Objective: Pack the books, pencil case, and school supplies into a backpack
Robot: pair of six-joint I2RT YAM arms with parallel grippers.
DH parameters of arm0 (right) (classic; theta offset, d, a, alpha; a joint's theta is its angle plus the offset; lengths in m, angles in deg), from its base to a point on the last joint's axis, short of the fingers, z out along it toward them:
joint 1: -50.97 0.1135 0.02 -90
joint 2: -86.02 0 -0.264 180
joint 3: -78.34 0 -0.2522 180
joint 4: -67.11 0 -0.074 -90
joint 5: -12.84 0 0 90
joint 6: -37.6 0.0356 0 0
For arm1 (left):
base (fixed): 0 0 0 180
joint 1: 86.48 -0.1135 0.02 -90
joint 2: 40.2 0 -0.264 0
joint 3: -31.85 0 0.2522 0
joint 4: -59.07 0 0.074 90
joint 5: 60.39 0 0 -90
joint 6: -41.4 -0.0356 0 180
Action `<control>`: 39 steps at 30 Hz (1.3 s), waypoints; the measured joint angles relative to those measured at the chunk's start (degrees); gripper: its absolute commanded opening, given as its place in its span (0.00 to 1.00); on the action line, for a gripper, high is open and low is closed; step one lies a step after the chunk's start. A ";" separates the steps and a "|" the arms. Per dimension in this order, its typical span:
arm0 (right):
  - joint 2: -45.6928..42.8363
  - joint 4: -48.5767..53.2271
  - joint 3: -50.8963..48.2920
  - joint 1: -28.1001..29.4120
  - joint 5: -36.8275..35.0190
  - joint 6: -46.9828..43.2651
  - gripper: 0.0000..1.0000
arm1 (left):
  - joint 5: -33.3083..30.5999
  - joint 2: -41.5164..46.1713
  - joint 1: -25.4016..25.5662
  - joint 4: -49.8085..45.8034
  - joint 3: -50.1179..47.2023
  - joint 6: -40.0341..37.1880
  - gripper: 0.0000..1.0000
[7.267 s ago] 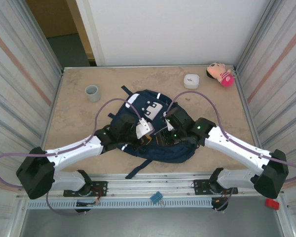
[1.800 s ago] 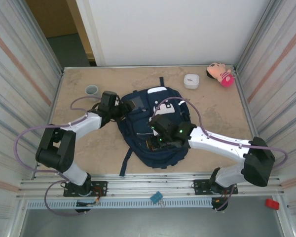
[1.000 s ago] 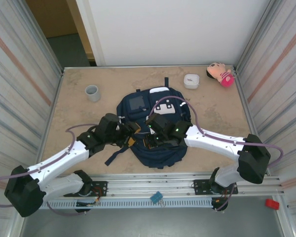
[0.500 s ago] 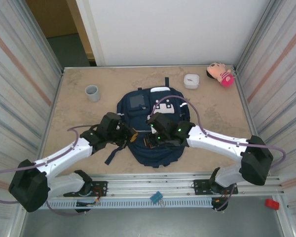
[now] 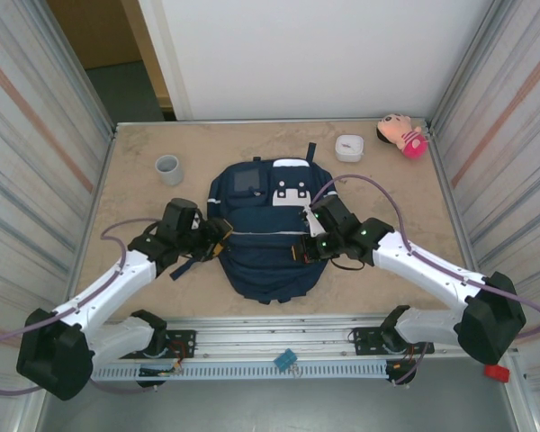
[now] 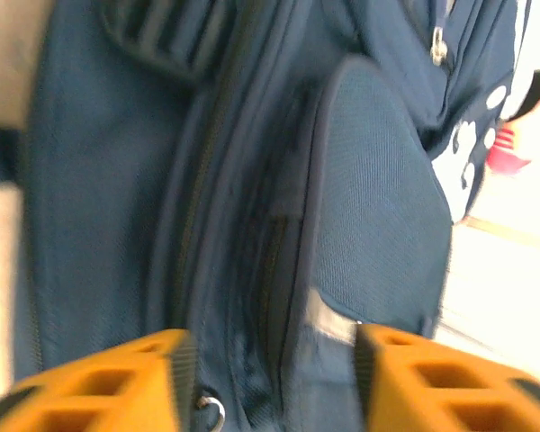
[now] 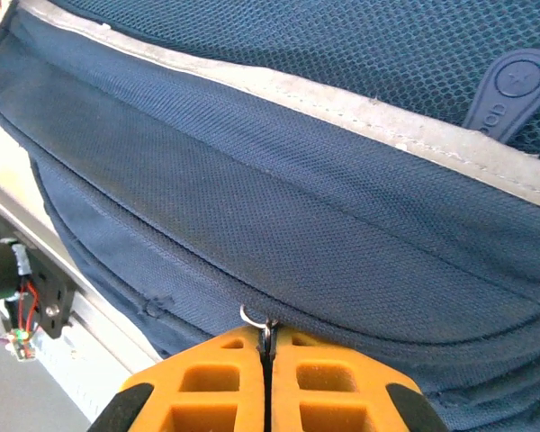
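Grey and small, a cup (image 5: 168, 168) stands on the tan table (image 5: 135, 202). It is off the top left corner of the backpack (image 5: 265, 229) and well apart from it. The backpack is dark blue with white patches near its top. It lies flat in the middle of the table, with its top end pointing away from the arm bases. The left gripper (image 5: 218, 236) is at the backpack's left side, about halfway down. In the left wrist view its two orange fingers (image 6: 99, 391) are spread wide, so it holds nothing. Blue folds of the backpack sit between them, and a little metal ring (image 6: 211, 412) shows low down in the gap. That picture is blurry, so I cannot tell if the fingers touch the cloth. The right gripper (image 5: 304, 250) is at the backpack's right side, a bit lower down. In the right wrist view its orange fingers (image 7: 207, 378) are squeezed tight together. They pinch a thin metal zip pull (image 7: 263, 326) on the zip line along the backpack's side. A round dark rubber tag (image 7: 513, 83) sits higher up on the blue cloth. A white box (image 5: 348, 147) sits off the backpack's top right corner. A pink plush toy (image 5: 402, 135) lies farther right, and both are well apart from the backpack.
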 measured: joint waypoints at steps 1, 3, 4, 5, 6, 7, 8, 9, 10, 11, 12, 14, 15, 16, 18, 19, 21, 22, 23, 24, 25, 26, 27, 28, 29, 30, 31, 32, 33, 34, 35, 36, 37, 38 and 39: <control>0.00 -0.07 0.00 -0.26 0.76 -0.20 0.00 | -1.73 0.28 0.72 -1.14 1.29 -3.69 0.70; 0.00 -0.44 -0.04 -0.94 2.25 -0.66 0.00 | -4.20 1.14 2.82 -2.01 3.82 -11.74 0.70; 0.00 -0.63 -0.07 -1.40 3.10 -0.83 0.00 | -5.07 1.66 4.00 -1.90 4.96 -16.81 0.70; 0.00 -0.81 -0.07 -1.75 3.85 -0.90 0.00 | -5.66 2.05 4.94 -1.64 5.64 -21.00 0.68; 0.04 -0.98 -0.09 -2.08 4.61 -1.05 0.00 | -6.05 2.45 6.14 -1.16 6.14 -26.69 0.68; 0.11 -1.07 -0.09 -2.34 5.29 -1.11 0.00 | -6.05 2.64 7.28 -0.50 6.34 -32.50 0.67; 0.15 -1.11 -0.09 -2.36 5.66 -1.18 0.00 | -5.92 2.67 8.37 -0.02 6.40 -37.62 0.67; 0.20 -1.14 -0.09 -2.40 5.92 -1.25 0.00 | -5.42 2.47 9.81 0.28 6.43 -44.00 0.68; 0.20 -1.25 -0.09 -2.40 6.27 -1.25 0.00 | -4.44 2.03 11.32 0.59 6.43 -50.75 0.67; 0.20 -1.29 -0.09 -2.45 6.51 -1.27 0.00 | -3.34 1.49 12.35 0.83 6.45 -55.71 0.67; 0.22 -1.31 -0.09 -2.58 6.75 -1.25 0.00 | -1.68 0.44 13.49 0.81 6.69 -61.75 0.67; 0.33 -1.36 -0.09 -2.73 7.10 -1.27 0.00 | 1.03 -2.45 15.08 0.42 7.85 -71.30 0.67; 0.46 -1.36 -0.09 -2.73 7.13 -1.27 0.00 | 2.08 -4.46 15.69 0.15 8.81 -75.76 0.67; 0.61 -1.36 -0.09 -2.71 7.19 -1.27 0.00 | 2.91 -6.51 16.24 0.13 9.86 -79.52 0.67; 0.81 -1.36 -0.09 -2.71 7.34 -1.25 0.00 | 3.91 -9.99 17.18 0.35 11.76 -84.85 0.64; 0.85 -1.38 -0.09 -2.71 7.41 -1.25 0.00 | 4.20 -11.54 17.64 0.85 12.57 -87.01 0.60; 0.90 -1.38 -0.09 -2.71 7.54 -1.25 0.00 | 4.61 -14.43 18.67 2.21 13.90 -90.73 0.50; 0.90 -1.40 -0.09 -2.73 7.56 -1.25 0.00 | 4.72 -15.41 18.99 2.89 14.25 -92.21 0.46; 0.90 -1.42 -0.09 -2.84 7.72 -1.27 0.00 | 4.81 -16.59 19.30 3.50 14.64 -93.46 0.44; 0.90 -1.42 -0.09 -3.13 8.00 -1.27 0.00 | 4.83 -17.75 19.52 4.09 14.91 -94.75 0.42; 0.90 -1.44 -0.11 -3.30 8.26 -1.27 0.00 | 4.96 -18.45 19.61 4.26 15.06 -95.89 0.40; 0.90 -1.46 -0.11 -3.69 8.57 -1.27 0.00 | 4.96 -19.12 19.63 4.26 15.10 -96.96 0.34; 0.87 -1.49 -0.15 -4.11 8.90 -1.29 0.00 | 4.96 -19.45 19.63 4.00 15.10 -98.09 0.26; 0.83 -1.49 -0.24 -4.57 9.40 -1.33 0.00 | 4.94 -19.54 19.61 3.85 15.10 -99.27 0.19; 0.70 -1.60 -0.48 -5.22 10.10 -1.49 0.00 | 4.90 -19.47 19.56 3.87 15.10 -100.41 0.12; 0.46 -1.86 -0.83 -5.90 10.58 -1.73 0.00 | 4.85 -19.28 19.41 4.11 14.97 -101.63 0.08; 0.13 -2.01 -1.11 -6.58 11.21 -1.92 0.00 | 4.81 -18.95 19.30 4.46 14.67 -102.77 0.06; -0.20 -1.88 -1.29 -7.28 11.63 -2.34 0.00 | 4.74 -18.34 19.19 4.72 14.16 -103.67 0.05; -0.50 -1.57 -1.33 -7.87 11.89 -2.78 0.00 | 4.79 -17.62 18.84 4.92 13.64 -104.54 0.05; -0.74 -1.31 -1.33 -8.28 11.98 -3.13 0.00 | 5.01 -16.94 18.38 4.94 13.22 -105.15 0.06; -1.07 -1.03 -1.33 -8.92 12.07 -3.85 0.00 | 5.46 -16.11 17.75 4.96 12.79 -105.66 0.06; -1.33 -0.72 -1.33 -9.60 12.22 -4.35 0.00 | 6.01 -15.10 17.00 4.90 12.22 -106.25 0.07; -1.49 -0.33 -1.33 -10.29 12.48 -4.74 0.00 | 6.40 -14.29 16.37 4.92 11.65 -106.62 0.08; -1.66 0.09 -1.44 -11.10 12.74 -5.35 0.00 | 6.73 -13.20 15.69 4.90 10.93 -107.16 0.10; -1.75 0.44 -1.62 -11.89 12.94 -5.77 0.00 | 6.99 -12.11 15.15 4.85 10.14 -107.80 0.14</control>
